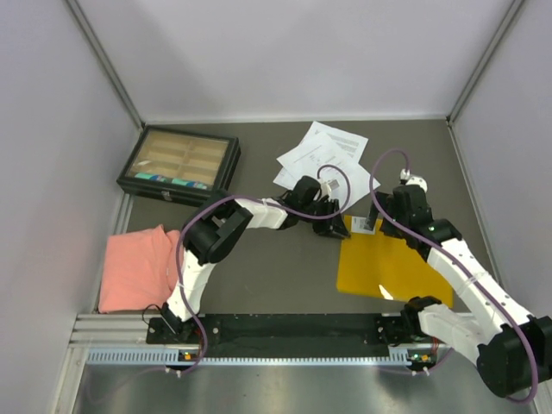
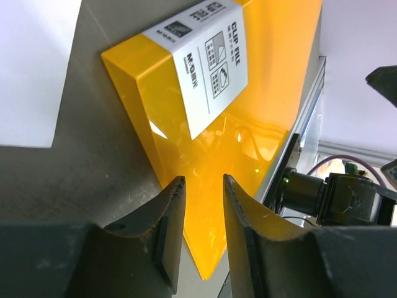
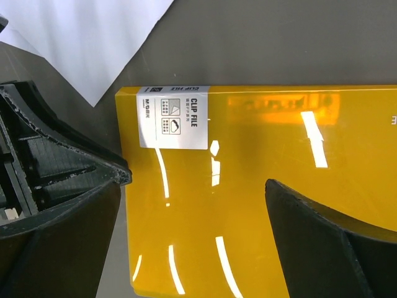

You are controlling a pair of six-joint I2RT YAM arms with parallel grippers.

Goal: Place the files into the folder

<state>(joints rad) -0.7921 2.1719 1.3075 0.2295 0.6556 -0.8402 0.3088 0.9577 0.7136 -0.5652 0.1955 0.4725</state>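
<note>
The folder (image 1: 392,267) lies flat on the table right of centre, yellow-orange, with a white label (image 2: 198,62) at its far left corner. The files (image 1: 321,155) are white printed sheets fanned out behind it. My left gripper (image 1: 332,213) is at the folder's (image 2: 267,74) left edge. Its jaws (image 2: 203,186) have narrowed onto that edge, one finger (image 2: 167,217) on the table side and the other over the cover. My right gripper (image 3: 198,205) hangs wide open above the folder (image 3: 260,186), holding nothing. It is just inside the folder's far edge (image 1: 390,214).
A black compartment box (image 1: 179,164) stands at the back left. A pink cloth (image 1: 138,267) lies at the near left. The black and metal base rail (image 1: 285,332) runs along the near edge. Pale walls close in the table on three sides.
</note>
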